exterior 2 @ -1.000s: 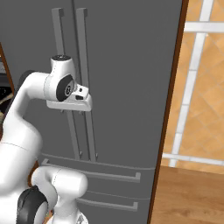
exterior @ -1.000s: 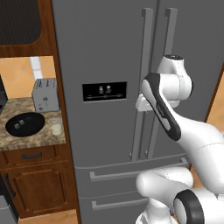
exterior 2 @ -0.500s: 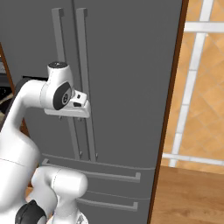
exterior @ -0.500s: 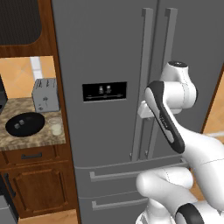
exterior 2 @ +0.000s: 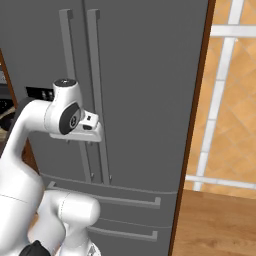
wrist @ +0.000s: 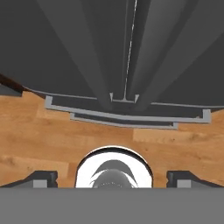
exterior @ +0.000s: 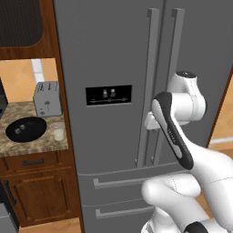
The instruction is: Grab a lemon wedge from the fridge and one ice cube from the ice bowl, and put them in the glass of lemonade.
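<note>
Change: since a second ago the arm has moved its hand down along the fridge [exterior: 113, 59] doors; camera and kitchen unchanged.
Gripper: gripper [wrist: 112, 178] fingers spread wide apart, holding nothing, pointing down along the door handles [wrist: 118, 52].
Hand position: just beside the two long vertical handles [exterior 2: 82, 100], at mid height of the doors.
Fridge: both doors shut, two lower drawers shut.
Counter [exterior: 32, 143]: left of the fridge.
Ice bowl: black bowl [exterior: 25, 129] on the counter, pale cubes inside.
Glass of lemonade [exterior: 58, 131]: just right of the bowl.
Toaster [exterior: 47, 98]: behind the bowl, against the wall.
Lemon wedge: cannot tell where.
</note>
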